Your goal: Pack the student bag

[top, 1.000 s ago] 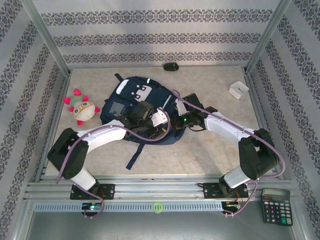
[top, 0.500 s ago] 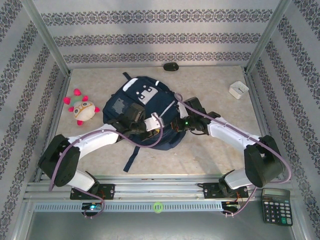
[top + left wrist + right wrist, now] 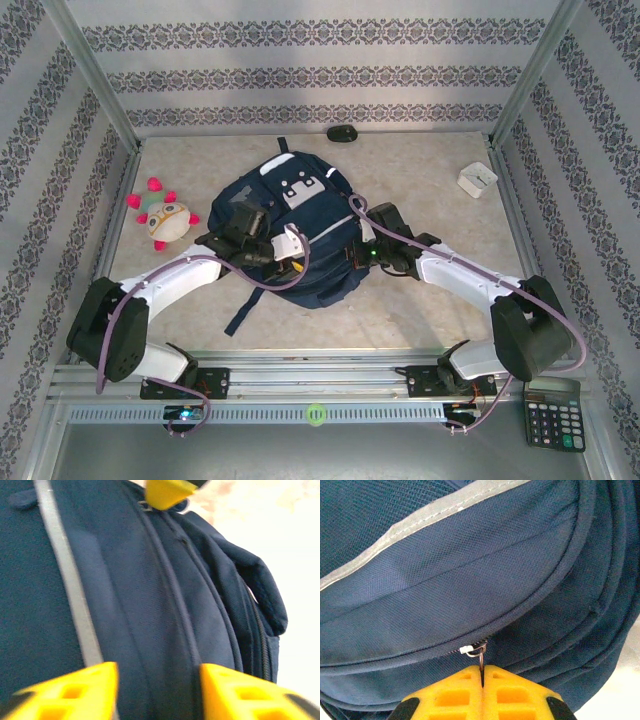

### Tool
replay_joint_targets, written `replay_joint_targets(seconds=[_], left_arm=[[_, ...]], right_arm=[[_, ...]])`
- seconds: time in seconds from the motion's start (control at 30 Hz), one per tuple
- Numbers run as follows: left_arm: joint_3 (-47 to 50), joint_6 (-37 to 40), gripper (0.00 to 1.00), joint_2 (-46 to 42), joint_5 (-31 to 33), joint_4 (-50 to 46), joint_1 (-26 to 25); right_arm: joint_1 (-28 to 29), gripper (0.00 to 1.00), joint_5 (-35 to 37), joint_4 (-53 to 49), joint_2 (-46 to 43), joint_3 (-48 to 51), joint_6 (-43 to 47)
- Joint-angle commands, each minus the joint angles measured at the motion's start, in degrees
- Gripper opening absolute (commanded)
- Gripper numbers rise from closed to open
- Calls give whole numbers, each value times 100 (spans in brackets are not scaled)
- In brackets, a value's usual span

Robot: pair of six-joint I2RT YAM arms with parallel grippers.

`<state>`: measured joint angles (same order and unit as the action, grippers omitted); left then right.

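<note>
Bag (image 3: 290,235) lies mid bench (image 3: 420,170), top end far. Right end effector (image 3: 482,672) pinches its zip pull (image 3: 479,652) on the right side; left end effector (image 3: 159,680) gapes over the left, maybe touching cloth.

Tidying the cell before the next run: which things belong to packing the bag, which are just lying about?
In the job: student bag, its zipper pull, right gripper, left gripper.
Lying about: plush toy, white box, calculator, small black object.
</note>
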<state>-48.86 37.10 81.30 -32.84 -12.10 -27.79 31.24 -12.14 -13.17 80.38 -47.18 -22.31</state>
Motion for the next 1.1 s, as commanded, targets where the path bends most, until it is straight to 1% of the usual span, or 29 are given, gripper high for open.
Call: replay_joint_targets(seconds=[0.0, 0.1, 0.2, 0.3, 0.37, 0.4, 0.43, 0.47, 0.5, 0.53, 0.57, 0.6, 0.63, 0.67, 0.7, 0.73, 0.8, 0.83, 0.87, 0.9, 0.97, 1.07], left_arm=[[-133, -871, 63, -121, 543, 648, -299], [-153, -1212, 67, 2, 1382, 1227, -882], [-239, -1444, 70, 312, 2043, 1656, -1272], [-441, -1616, 70, 717, 2355, 1711, -1360], [-565, -1646, 70, 944, 2398, 1647, -1371], [-605, -1641, 69, 1055, 2526, 1647, -1369], [-635, -1619, 62, 1114, 2673, 1621, -1372], [-641, -1572, 52, 1153, 2802, 1596, -1369], [-649, -1500, 39, 1156, 2893, 1542, -1369], [-627, -1408, 30, 1115, 2942, 1475, -1373], [-603, -1295, 26, 1051, 2926, 1378, -1369], [-542, -1117, 19, 959, 2820, 1265, -1333], [-456, -920, 12, 841, 2553, 1153, -1265], [-386, -729, 8, 715, 2190, 1005, -1192], [-330, -615, 7, 619, 1963, 902, -1124], [-244, -479, 5, 493, 1514, 757, -1011], [-171, -354, 2, 308, 1101, 608, -865], [-98, -196, 0, 147, 673, 415, -712], [-72, -40, 0, 59, 452, 274, -616], [-79, 561, 0, -102, 178, -342, -447], [-165, 917, 0, -128, 174, -846, -335], [-171, 958, 0, -236, 90, -914, -153]], right_arm=[[102, 0, 152, 21, -119, 99, 33], [103, 0, 139, 63, -97, 106, 2], [101, 0, 105, 28, -82, 69, 31], [95, 0, 99, 18, -134, 73, 28], [82, 0, 98, 41, -184, 103, 17], [70, 0, 98, 39, -204, 119, 16], [54, 0, 109, 25, -231, 141, 18], [34, 0, 115, 26, -249, 159, 14], [-7, 0, 122, 28, -268, 186, -28], [-83, 0, 138, 46, -291, 245, -105], [-166, 0, 118, 66, -307, 297, -183], [-286, 0, 58, 95, -325, 366, -294], [-400, 0, -46, 141, -342, 437, -355], [-467, 0, -89, 159, -368, 484, -380], [-497, 0, -93, 160, -386, 505, -377], [-508, 0, -91, 162, -397, 514, -372], [-528, 0, -95, 154, -415, 525, -342], [-547, 0, -109, 144, -439, 534, -304], [-571, 0, -128, 142, -447, 534, -272], [-584, 0, -196, 166, -428, 518, -250], [-574, 0, -310, 247, -391, 500, -248], [-571, 0, -238, 225, -410, 482, -217]])
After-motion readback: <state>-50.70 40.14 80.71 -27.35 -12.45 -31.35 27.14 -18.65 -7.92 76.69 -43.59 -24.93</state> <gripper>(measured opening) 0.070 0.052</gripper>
